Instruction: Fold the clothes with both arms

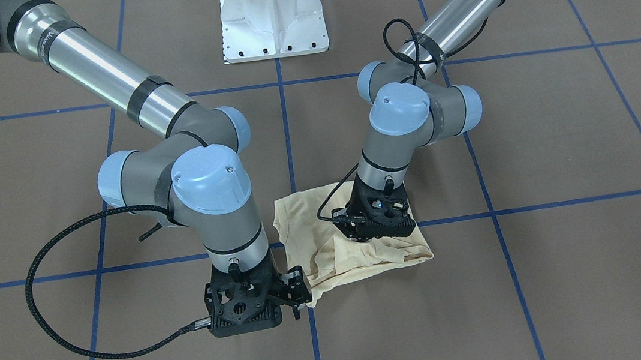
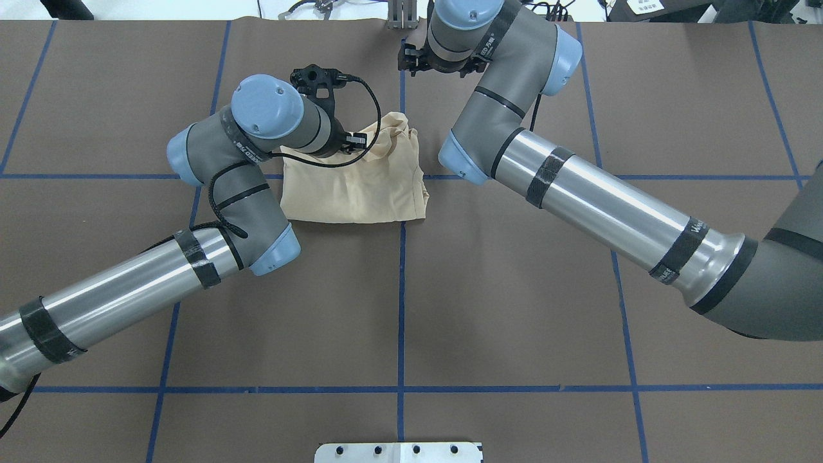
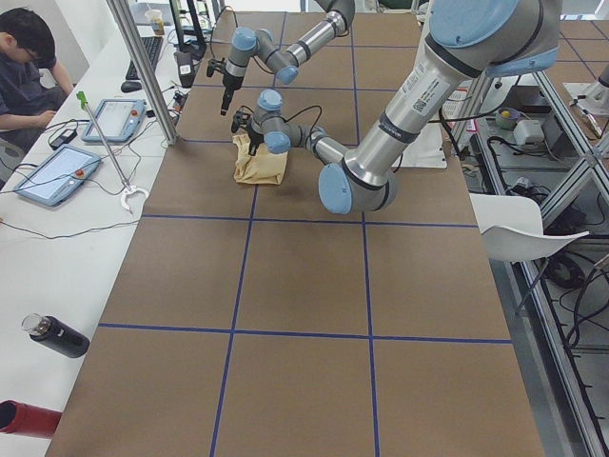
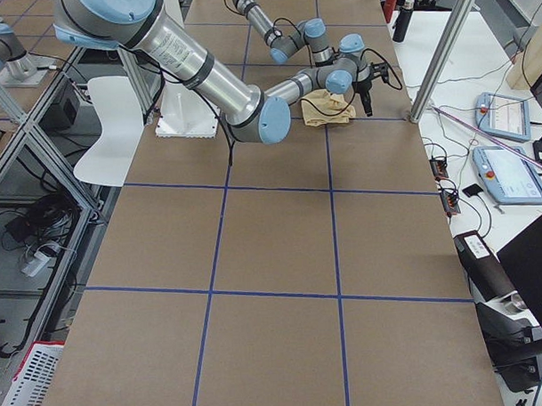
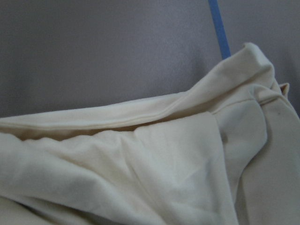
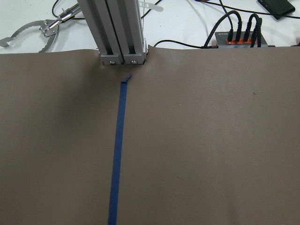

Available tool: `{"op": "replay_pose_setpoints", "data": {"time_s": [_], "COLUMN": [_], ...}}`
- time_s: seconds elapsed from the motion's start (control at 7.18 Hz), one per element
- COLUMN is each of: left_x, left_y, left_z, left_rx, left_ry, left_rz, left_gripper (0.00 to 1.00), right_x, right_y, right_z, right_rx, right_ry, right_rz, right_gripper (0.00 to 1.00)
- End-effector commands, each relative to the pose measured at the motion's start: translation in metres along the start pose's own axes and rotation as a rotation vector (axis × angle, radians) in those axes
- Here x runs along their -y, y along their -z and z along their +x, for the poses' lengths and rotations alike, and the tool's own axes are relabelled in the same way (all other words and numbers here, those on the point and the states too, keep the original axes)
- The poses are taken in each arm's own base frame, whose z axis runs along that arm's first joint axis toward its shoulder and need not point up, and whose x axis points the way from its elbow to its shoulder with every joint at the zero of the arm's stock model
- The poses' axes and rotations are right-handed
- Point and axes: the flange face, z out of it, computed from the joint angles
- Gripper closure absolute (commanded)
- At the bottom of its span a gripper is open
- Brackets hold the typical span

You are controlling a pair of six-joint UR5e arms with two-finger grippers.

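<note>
We're pressing the shirt (image 1: 314,229) flat, gently, under the left gripper (image 1: 377,229), right gripper (image 1: 245,310) hovering clear past its far edge; can't tell left's opening, right's fully open.

Brown tabletop (image 3: 304,286), matte, gridded with blue tape lines (image 3: 365,276). White bench (image 3: 57,248) runs along one long edge, carrying tablet (image 3: 55,177), second tablet (image 3: 114,119) farther along, loose cables, black bottle (image 3: 57,335) and red bottle (image 3: 21,419) near corner. Person (image 3: 24,67) seated at bench. Aluminium post (image 3: 143,67) stands at that same edge. Beyond opposite edge: white chair (image 4: 104,129), metal racks (image 4: 28,140), white basket (image 4: 28,390) low down. Light even, shadows soft.
</note>
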Motion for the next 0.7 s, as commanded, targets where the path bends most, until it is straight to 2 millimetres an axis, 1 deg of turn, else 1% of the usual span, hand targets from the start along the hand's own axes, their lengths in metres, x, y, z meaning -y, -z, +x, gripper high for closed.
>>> {"op": "replay_pose_setpoints", "data": {"time_s": [0.0, 0.14, 0.28, 0.42, 0.56], "left_x": [0.013, 0.027, 0.047, 0.064, 0.081], "left_y": [-0.014, -0.014, -0.017, -0.030, -0.034], "left_z": [0.010, 0.006, -0.001, -0.031, -0.061], "left_rx": [-0.005, -0.006, 0.011, 0.021, 0.038], "left_ry": [-0.002, 0.004, 0.008, 0.000, -0.022], "left_rz": [0.008, 0.025, 0.039, 0.066, 0.088], "left_gripper": [1.00, 1.00, 1.00, 1.00, 1.00], "right_x": [-0.001, -0.002, -0.003, -0.005, -0.005], "right_y": [0.000, 0.000, 0.000, 0.001, 0.003], "right_z": [0.003, 0.003, 0.005, 0.008, 0.008], "right_rx": [0.001, 0.001, 0.001, 0.004, 0.011], "right_ry": [0.000, 0.000, -0.001, -0.001, -0.002], "right_rz": [0.000, 0.000, 0.000, 0.002, -0.003], "right_gripper": [0.01, 0.01, 0.01, 0.01, 0.01]}}
